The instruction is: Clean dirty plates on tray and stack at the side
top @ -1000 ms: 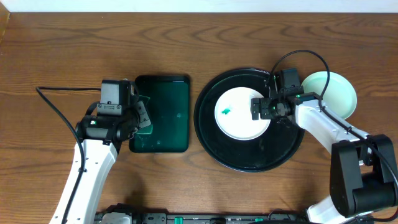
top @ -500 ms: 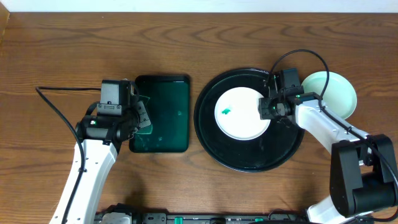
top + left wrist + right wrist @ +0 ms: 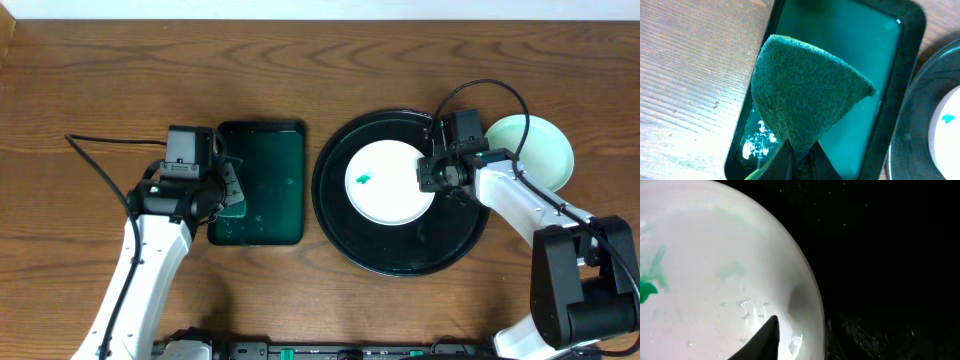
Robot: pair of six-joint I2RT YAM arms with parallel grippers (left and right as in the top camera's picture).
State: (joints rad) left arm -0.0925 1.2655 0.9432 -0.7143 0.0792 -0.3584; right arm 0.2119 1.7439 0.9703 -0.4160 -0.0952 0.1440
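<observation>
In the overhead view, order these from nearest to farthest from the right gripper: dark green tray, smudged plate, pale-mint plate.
1. smudged plate, at the right gripper, centre-right.
2. pale-mint plate, far right.
3. dark green tray, left of centre.

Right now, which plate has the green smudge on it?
The white plate with the right claw at its rim, on the round black tray; its smudge sits left of centre in the overhead view. The pale-mint plate beside the tray shows none.

Left hand [image 3: 228, 190]: pinched; right hand [image 3: 423, 172]: still closing.
</observation>
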